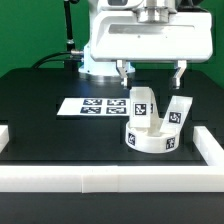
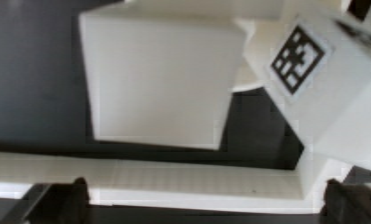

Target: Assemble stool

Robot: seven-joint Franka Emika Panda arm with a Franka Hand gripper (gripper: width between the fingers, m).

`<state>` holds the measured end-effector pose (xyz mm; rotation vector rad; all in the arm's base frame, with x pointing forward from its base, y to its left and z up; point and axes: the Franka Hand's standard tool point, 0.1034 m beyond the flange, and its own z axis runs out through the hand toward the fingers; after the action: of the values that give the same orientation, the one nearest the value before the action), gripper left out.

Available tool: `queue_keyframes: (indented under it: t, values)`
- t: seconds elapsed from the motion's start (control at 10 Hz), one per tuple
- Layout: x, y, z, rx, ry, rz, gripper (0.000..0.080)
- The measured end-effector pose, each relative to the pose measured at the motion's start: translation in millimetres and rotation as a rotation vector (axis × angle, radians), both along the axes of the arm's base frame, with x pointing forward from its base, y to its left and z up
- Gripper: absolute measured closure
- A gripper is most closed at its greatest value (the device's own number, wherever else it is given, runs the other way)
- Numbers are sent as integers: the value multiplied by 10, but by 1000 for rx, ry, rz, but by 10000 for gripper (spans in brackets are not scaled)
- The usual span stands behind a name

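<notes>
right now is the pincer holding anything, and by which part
Nothing is held. The pincer hangs open above the stool seat, its two fingers spread and clear of the upright legs standing in the seat.

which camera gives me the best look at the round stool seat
The exterior view: the whole seat shows there, with two legs standing on it. The wrist view shows only close, cropped white blocks; I cannot tell the seat's shape from it.
</notes>
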<state>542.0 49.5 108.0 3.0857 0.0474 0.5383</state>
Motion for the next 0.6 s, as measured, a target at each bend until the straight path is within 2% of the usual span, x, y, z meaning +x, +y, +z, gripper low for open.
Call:
queue_keyframes:
  t: [0.2, 0.5, 0.6]
  values:
    - [-103, 40, -30, 60, 216, -98, 151]
    - [-157, 52, -22, 83, 481, -116, 151]
    - [-123, 32, -27, 84, 533, -103, 151]
